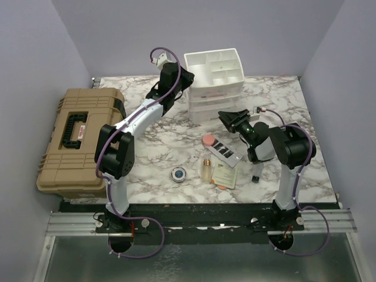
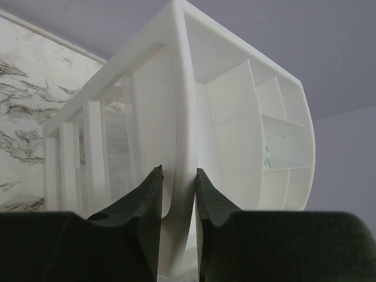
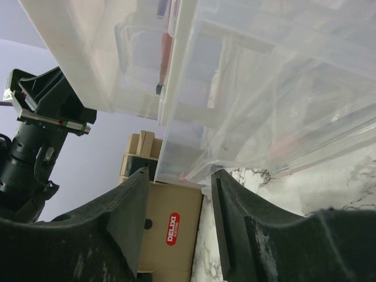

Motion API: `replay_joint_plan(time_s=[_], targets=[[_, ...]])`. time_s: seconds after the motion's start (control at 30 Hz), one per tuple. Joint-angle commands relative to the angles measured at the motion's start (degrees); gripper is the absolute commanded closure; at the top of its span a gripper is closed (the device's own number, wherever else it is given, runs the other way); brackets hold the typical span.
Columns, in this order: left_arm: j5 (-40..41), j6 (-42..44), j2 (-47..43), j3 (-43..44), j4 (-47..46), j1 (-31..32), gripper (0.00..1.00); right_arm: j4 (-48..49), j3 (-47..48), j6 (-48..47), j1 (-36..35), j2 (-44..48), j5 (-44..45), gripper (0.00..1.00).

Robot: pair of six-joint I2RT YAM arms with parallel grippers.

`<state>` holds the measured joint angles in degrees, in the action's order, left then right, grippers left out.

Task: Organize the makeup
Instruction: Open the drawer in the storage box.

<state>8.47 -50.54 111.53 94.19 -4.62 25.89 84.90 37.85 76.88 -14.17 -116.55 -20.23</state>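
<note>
While your left fingers (image 2: 150,197) are pinching the side wall of the white organizer (image 1: 214,67), your right fingers (image 3: 132,205) are standing spread apart, with a corner of its clear drawers (image 3: 247,117) just beyond their tips. The makeup is lying on the marbled desk (image 1: 153,141) in front of the organizer, between the two arms. You are looking at one round blue compact (image 1: 178,174), one small amber bottle (image 1: 207,169), one pink round puff (image 1: 208,140), one black strip palette (image 1: 224,151) and one cream sachet (image 1: 225,174). The palette's long axis is running diagonally, from just beside the puff toward the near right. The bottle's is running near to far.
</note>
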Motion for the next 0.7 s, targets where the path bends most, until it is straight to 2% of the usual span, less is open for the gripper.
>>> replay_joint_plan(time_s=[0.0, 0.43, 0.5, 0.6, 0.67], targets=[[1.0, -1.9, 1.5, -0.1, 1.5, -0.3, 0.99, 14.9, -2.2, -0.3, -0.4, 3.2, -0.6, 0.47], [1.5, -1.2, 0.2, -1.5, 1.4, -0.3, 0.99, 14.9, -8.4, 1.3, -0.6, 7.5, 1.9, 0.46], [1.3, -0.9, 0.0, -1.7, 1.4, -0.3, 0.98, 14.8, -10.5, -0.1, -0.6, 9.4, 2.1, 0.42], [0.5, -0.2, -0.4, -2.1, 1.4, -0.3, 0.98, 14.2, -14.8, -2.5, -0.4, 13.7, 2.5, 0.4], [0.1, 0.4, -0.7, -2.4, 1.4, -0.3, 0.96, 9.7, -17.3, -4.3, 0.2, 17.9, 3.3, 0.38]])
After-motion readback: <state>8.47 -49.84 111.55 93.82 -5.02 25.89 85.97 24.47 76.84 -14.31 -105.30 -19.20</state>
